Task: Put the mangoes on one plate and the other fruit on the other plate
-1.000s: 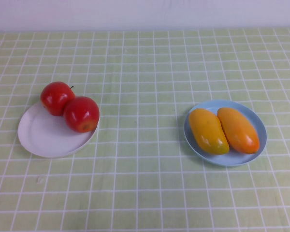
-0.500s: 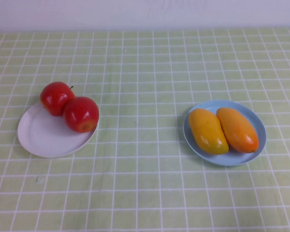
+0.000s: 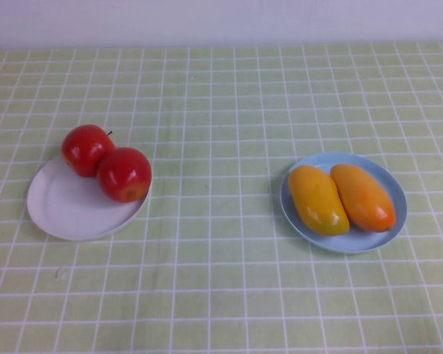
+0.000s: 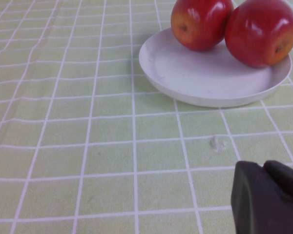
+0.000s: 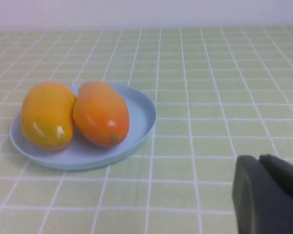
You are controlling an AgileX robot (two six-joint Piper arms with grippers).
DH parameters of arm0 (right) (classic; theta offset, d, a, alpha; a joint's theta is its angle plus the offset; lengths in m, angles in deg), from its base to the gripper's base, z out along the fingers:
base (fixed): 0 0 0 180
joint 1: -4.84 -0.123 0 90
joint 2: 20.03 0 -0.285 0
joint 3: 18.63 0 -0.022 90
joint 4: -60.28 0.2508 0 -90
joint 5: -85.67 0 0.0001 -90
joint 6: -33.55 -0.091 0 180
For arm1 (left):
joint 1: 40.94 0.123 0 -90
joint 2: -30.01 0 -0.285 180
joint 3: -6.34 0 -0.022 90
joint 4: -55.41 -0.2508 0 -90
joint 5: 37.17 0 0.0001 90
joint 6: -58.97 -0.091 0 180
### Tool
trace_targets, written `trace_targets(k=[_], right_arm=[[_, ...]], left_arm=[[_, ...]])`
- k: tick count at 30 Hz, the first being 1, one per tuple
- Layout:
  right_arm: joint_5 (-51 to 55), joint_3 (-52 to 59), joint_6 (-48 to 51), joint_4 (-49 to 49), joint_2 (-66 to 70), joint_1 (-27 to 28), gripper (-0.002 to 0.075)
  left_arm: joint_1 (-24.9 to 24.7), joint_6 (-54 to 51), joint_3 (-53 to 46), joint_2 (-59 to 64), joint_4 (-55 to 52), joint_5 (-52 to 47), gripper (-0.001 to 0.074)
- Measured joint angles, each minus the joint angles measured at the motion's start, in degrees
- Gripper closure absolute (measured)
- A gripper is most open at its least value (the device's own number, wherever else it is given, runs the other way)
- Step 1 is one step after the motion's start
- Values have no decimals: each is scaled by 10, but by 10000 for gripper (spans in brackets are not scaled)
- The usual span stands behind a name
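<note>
Two orange-yellow mangoes lie side by side on the light blue plate at the right. Two red apples sit at the far edge of the white plate at the left. Neither arm shows in the high view. In the left wrist view my left gripper is shut and empty, low over the cloth, short of the white plate and apples. In the right wrist view my right gripper is shut and empty, apart from the blue plate and mangoes.
A green checked cloth covers the whole table, with a pale wall behind its far edge. A small whitish speck lies on the cloth near the white plate.
</note>
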Motion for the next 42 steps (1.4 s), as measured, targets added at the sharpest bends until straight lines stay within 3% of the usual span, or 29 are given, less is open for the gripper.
trace_targets(k=[6,42], right_arm=[[51,1,0,-22,0,0,741],[55,1,0,-21,0,0,741]], left_arm=[[0,0,0,0,0,0,731],[0,0,0,0,0,0,731]])
